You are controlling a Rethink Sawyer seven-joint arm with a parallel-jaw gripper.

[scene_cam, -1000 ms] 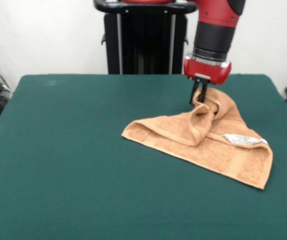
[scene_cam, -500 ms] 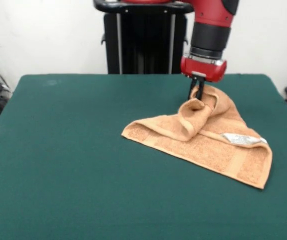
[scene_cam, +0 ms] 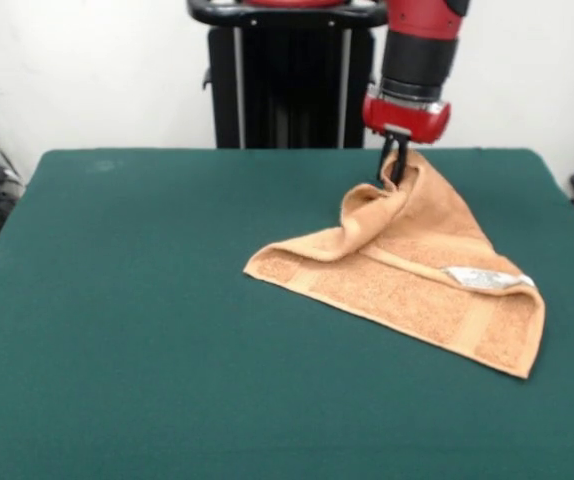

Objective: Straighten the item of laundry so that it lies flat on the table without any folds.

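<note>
**Folded corner of the towel lifted, unfolding under way**

Front view: the small square orange-tan terry towel [scene_cam: 417, 285] lies on the right half of the large table covered in dark green felt-like cloth [scene_cam: 147, 330], well clear of every edge. Most of it rests flat as a rough triangle, with one tip toward the table's middle and a broad corner toward the near right. A flat woven band runs near the lower right edge, and a small white tag [scene_cam: 485, 279] lies on top of the cloth there. The far part of the towel is pulled up into a peak, with a loose fold hanging on its left side. The red and black arm's gripper [scene_cam: 395, 168] comes down from above onto that peak, and its dark fingers are pinched narrow on the raised cloth, holding it off the table.

No overhead picture is given for this moment, so the towel's outline from above cannot be told.

The step in hand looks to be the unfolding: the doubled-over layer is gripped and raised. The next move probably calls for carrying that held corner away from the part that lies flat, toward the table's far edge, low enough that the cloth spreads rather than bunches, and then letting go once the layer lies open.
</note>
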